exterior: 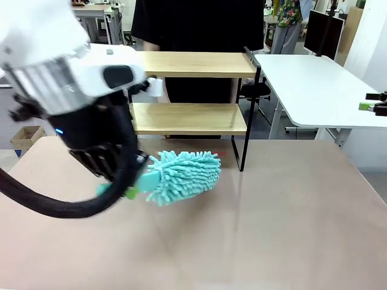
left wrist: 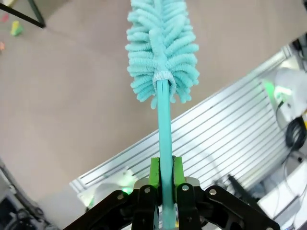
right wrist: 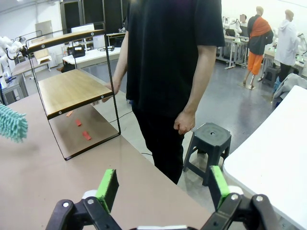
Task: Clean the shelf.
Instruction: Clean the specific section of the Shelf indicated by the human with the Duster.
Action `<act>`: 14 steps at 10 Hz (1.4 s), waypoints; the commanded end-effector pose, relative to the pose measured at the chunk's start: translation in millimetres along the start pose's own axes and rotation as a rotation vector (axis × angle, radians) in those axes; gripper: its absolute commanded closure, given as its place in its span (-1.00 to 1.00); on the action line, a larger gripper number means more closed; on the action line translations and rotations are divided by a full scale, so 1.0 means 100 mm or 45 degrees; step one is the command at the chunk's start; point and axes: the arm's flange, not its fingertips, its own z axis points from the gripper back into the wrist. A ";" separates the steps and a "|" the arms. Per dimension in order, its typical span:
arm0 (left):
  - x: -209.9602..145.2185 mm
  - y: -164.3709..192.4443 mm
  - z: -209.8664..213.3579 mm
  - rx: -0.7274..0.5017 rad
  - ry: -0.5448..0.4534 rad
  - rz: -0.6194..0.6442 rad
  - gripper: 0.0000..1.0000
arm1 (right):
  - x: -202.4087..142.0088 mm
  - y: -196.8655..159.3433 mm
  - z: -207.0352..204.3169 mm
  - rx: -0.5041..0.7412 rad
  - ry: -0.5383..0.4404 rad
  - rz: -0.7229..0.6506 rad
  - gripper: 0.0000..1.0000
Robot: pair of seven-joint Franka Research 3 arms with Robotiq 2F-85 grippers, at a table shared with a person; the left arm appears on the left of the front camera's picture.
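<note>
Left fingers (left wrist: pixel 154 173) are clamped on the thin teal plastic handle of a fluffy teal chenille duster (exterior: pixel 184 175). The grip sits just behind the head, so the tip will prob. flex little. Right fingers (right wrist: pixel 109 188) stand wide apart, holding nothing, off to the right.

Step in hand, prob.: get the duster head under the lower board & sweep the scraps there. The head hangs low over the beige surface (exterior: pixel 284 229), just near of the rack & below the lower board, so it can stay low, going in w/ the handle approx. level. Best to sweep lengthwise w/ light pressure, keeping off the black posts, since the rack looks light & could slide. A person's hand (right wrist: pixel 111 91) is at its far side, poss. steadying it.

The small 2-tier shelf (exterior: pixel 190 118) stands at the far middle of the surface: 2 pale wooden boards, thin black metal frame, slim legs, both boards bare. A few small red scraps (right wrist: pixel 81 128) lie on the surface beneath it.
</note>
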 end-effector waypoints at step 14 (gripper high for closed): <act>0.86 -0.60 -1.04 -0.202 -0.147 0.630 0.74 | 0.03 0.01 -0.01 0.005 0.003 0.006 -1.00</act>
